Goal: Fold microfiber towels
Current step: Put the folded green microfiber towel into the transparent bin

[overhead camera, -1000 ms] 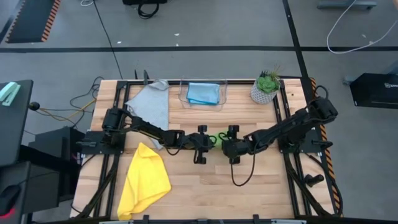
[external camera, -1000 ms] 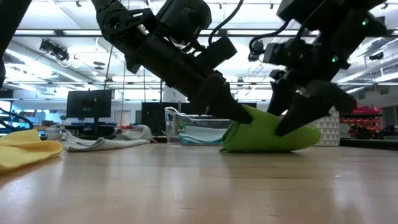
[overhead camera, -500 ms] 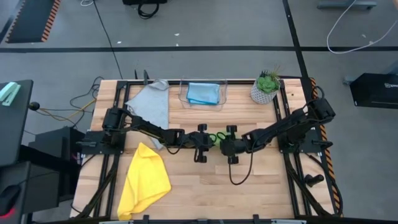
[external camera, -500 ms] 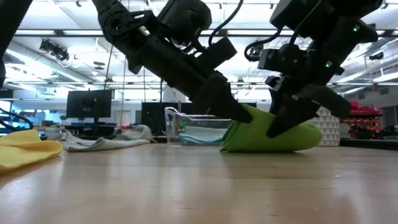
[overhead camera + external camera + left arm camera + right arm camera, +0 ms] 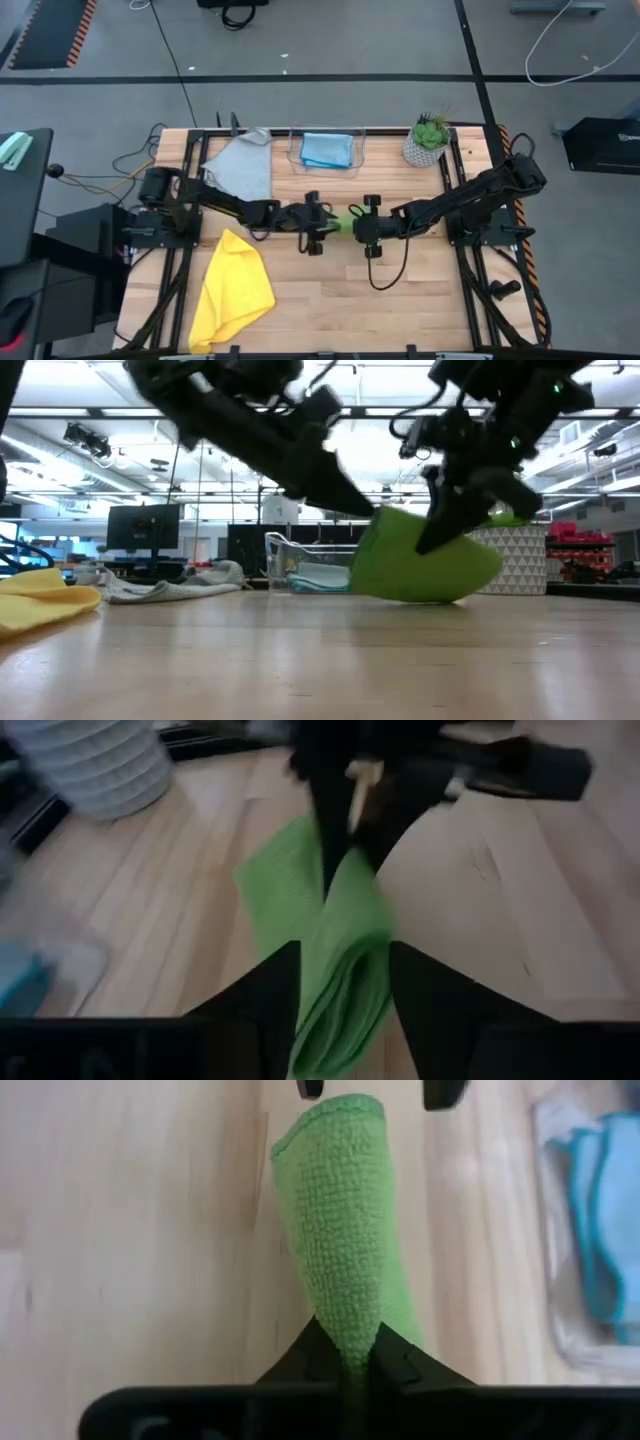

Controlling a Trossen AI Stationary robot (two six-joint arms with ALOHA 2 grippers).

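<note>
Mid-desk (image 5: 420,285), the right claw (image 5: 345,1363) is clenched on one end of the folded green towel (image 5: 425,555), lifting it mostly off the wood. The left claw (image 5: 340,982) stands released, its fingers either side of the towel's other end. Yellow towel (image 5: 233,288) lies near the front-left corner, grey towel (image 5: 243,166) back-left.

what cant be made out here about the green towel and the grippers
- High view: folded green microfiber towel mostly hidden between the left gripper and right gripper; fold count unclear.
- Low view: left gripper motion-blurred; jaw gap unreadable.
- Left wrist view: blurred; towel's near end cut off by the edge.
- Right wrist view: pinched towel edge hidden inside the shut fingers.
</note>
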